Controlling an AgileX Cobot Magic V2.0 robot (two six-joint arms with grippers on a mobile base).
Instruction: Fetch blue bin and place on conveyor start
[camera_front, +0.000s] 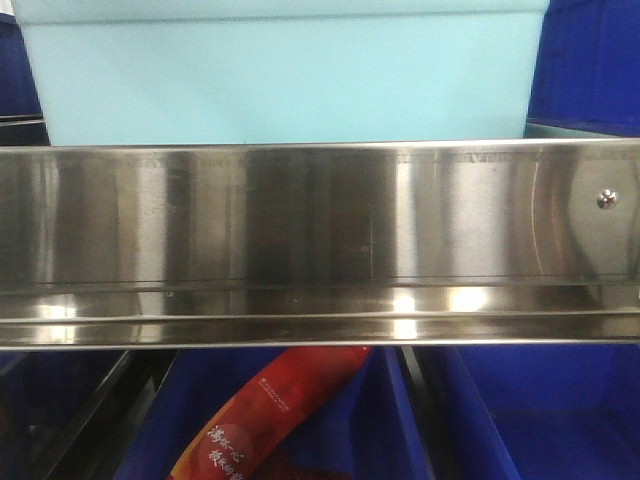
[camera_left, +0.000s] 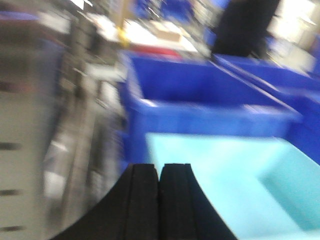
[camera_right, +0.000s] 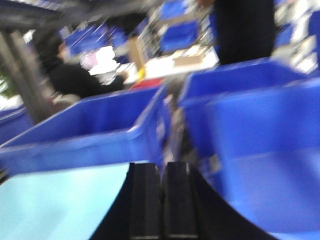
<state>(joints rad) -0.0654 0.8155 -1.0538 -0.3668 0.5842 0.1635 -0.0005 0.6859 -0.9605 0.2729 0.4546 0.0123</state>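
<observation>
Black-padded, the left gripper (camera_left: 159, 200) was closed on nothing, jaws pressed together, at the left end of the bin (camera_left: 225, 185), which spread forward and to its right. From the front, the pale cyan bin sat behind a steel rail (camera_front: 320, 215), its long axis running side to side along the rail, with dark crates (camera_front: 585, 60) flanking it. The right gripper (camera_right: 162, 200), likewise closed and empty, hung at the right end, the bin lying to its left. Neither arm looked clearly nearer, so I judged a two-armed lift from the ends. No conveyor showed.
</observation>
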